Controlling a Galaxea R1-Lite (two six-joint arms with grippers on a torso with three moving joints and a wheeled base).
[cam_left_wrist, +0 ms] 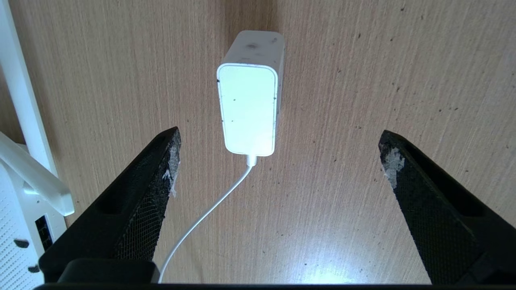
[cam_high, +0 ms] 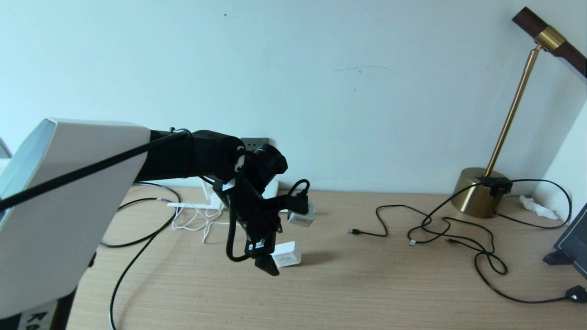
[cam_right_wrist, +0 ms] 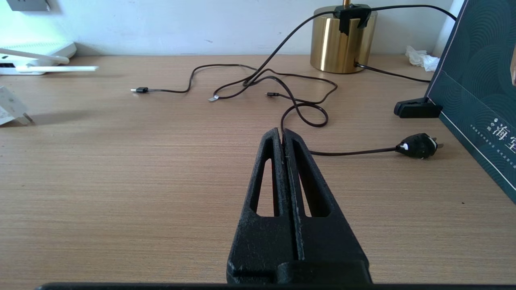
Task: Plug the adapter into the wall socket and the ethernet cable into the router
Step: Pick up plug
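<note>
Left gripper spread wide above adapter lying on desk, touching nothing; router beside. Right gripper pressed together, empty, low over desk.

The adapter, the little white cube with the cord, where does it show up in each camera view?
Head view: adapter on the table under the left gripper.
Left wrist view: adapter centred between the open fingers.
Right wrist view: not clearly identifiable.
Shared landmark: router.

A home office or study corner: a wooden table against a pale wall, brass desk lamp at right, router and loose charging cables strewn across.
</note>
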